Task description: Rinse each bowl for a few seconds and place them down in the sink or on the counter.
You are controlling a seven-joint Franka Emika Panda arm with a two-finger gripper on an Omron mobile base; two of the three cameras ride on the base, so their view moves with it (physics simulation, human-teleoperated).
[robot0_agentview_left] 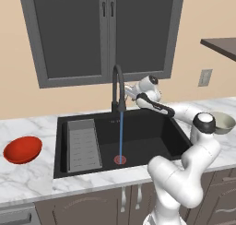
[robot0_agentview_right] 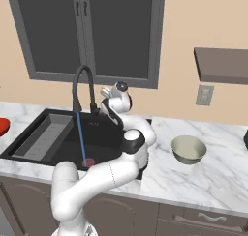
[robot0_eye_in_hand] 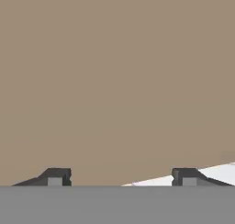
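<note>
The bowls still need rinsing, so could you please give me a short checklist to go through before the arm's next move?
1. Water running: ok, a blue stream falls from the tap onto the drain.
2. Fingers apart, nothing between them: ok.
3. Red bowl upright on the counter, left of the sink: ok.
4. Grey-beige bowl upright, right of the sink: ok.
5. Either bowl rinsed: cannot tell.
</note>
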